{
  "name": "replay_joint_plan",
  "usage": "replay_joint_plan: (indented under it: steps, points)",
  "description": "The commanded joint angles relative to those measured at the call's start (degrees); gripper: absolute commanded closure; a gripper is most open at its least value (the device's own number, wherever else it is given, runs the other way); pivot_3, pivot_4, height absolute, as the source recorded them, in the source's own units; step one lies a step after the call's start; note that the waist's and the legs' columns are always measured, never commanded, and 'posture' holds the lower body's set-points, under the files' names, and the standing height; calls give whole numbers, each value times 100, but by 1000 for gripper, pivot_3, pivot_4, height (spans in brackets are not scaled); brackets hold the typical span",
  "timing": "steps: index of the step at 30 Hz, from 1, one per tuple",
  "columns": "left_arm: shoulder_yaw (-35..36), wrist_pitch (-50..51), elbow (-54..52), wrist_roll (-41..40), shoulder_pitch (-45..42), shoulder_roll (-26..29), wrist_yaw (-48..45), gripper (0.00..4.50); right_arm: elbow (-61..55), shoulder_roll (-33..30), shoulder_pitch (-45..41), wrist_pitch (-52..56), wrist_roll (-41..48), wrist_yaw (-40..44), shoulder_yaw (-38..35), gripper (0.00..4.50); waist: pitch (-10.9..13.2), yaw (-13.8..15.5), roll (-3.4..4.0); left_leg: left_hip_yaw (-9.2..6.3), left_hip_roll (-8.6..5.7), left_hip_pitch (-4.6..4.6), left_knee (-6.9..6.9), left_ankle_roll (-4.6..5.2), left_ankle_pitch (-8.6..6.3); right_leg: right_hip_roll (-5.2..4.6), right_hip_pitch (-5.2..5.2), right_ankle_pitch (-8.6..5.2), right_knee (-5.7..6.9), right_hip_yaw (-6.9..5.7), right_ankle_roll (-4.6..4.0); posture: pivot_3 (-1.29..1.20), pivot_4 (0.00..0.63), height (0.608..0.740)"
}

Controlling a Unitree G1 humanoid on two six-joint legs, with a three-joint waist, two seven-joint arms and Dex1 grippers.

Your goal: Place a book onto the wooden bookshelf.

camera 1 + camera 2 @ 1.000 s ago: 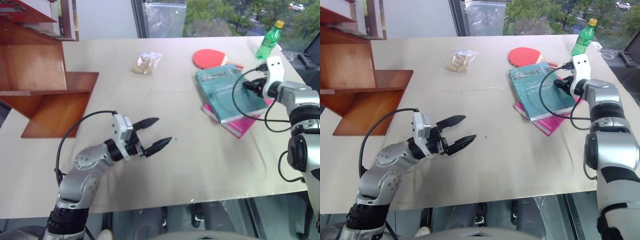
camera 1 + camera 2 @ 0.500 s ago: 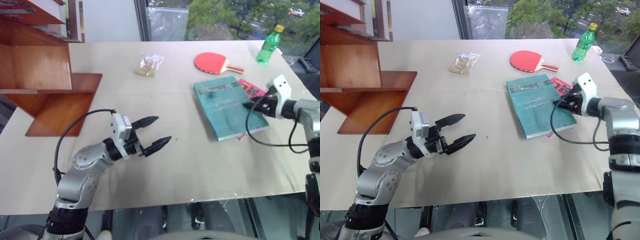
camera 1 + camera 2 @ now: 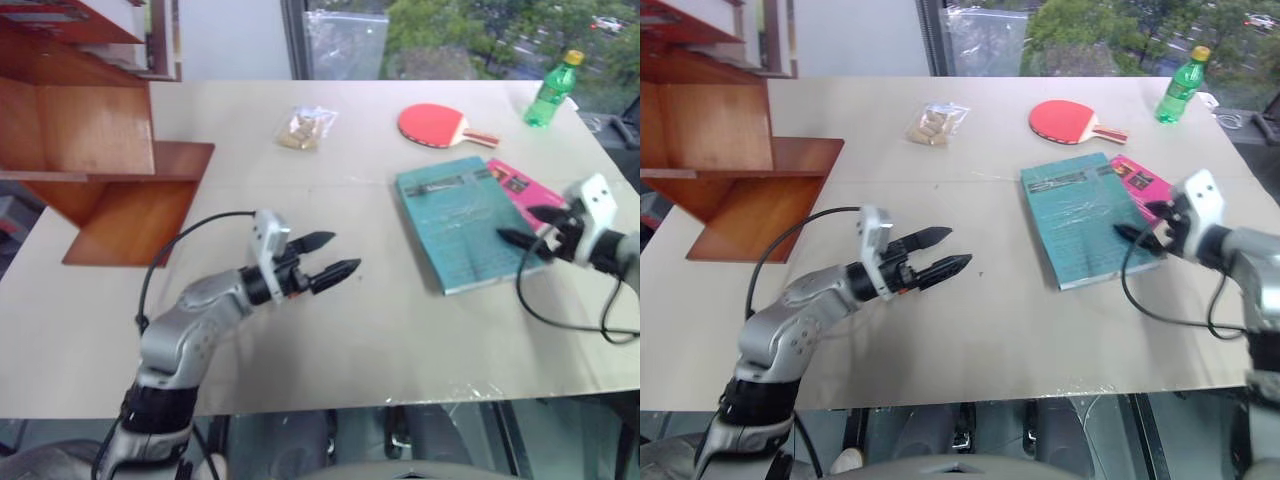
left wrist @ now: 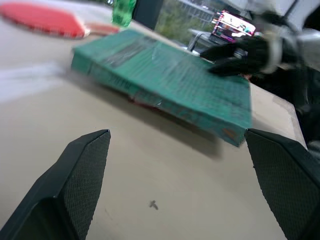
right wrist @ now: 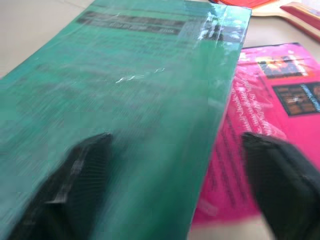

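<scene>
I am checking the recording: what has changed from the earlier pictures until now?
The right pincer drew back off the book to its near right edge and opened. The book turned, uncovering more of the pink book. The left pincer stayed open over the table.

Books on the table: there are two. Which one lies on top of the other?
The teal-green book lies on top. It is the thicker one and overlaps the magenta-pink book, whose cover sticks out from beneath it on the side toward the right gripper.
</scene>
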Motion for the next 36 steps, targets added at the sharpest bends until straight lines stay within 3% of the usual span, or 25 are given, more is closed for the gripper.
replay_joint_plan:
  steps: [1,5,8,11,17,24,30,36]
  points:
    - [111,761,419,-527,-462,-231,170,0,-1762,-103,865,216,613,-13,-1113,67,0,-4,2,-1,0,-2,0,0,0,1,-1,0,-1,0,1,0,150,740]
    - [302,1643,1252,-1033,-1153,-745,435,0,-3811,88,2648,234,1039,216,-2142,67,1,0,-1,-18,-3,-13,1,-1,0,5,-10,-12,-2,-7,20,0,150,740]
    - [506,2063,1789,-1256,-1505,-1105,686,0,-4481,199,3293,347,1170,25,-2405,67,4,-73,-9,-19,-8,-8,10,-1,0,5,-6,-16,0,2,29,0,150,740]
    - [803,2361,3091,-1335,-2204,-1961,1356,0,-5221,538,3798,339,1081,-424,-2431,67,5,-32,-16,-29,-19,-4,18,0,1,2,3,-15,6,-1,36,0,150,740]
    - [1159,2140,4901,-928,-3106,-3016,2233,0,-5618,666,3777,500,1115,-1091,-2080,67,11,-90,-34,-40,-33,-8,23,2,1,5,1,-13,9,11,39,0,150,740]
    - [1280,1375,6357,-337,-3856,-3355,2103,0,-5578,501,3467,597,1094,-1486,-1787,67,11,-18,-37,-69,-50,-26,24,3,0,3,-4,-13,-1,0,39,0,150,740]
    - [1427,1633,6288,-262,-3890,-3211,1992,0,-5693,386,3390,725,1514,-1667,-1880,67,11,-39,-36,-83,-46,-30,22,3,1,7,-6,-14,-2,-9,37,0,150,740]
    - [1437,1271,6400,-83,-3806,-3510,1798,0,-5691,326,3491,737,1477,-1770,-1818,67,11,-51,-36,-81,-47,-29,23,3,1,3,-5,-14,-2,-8,38,0,150,740]
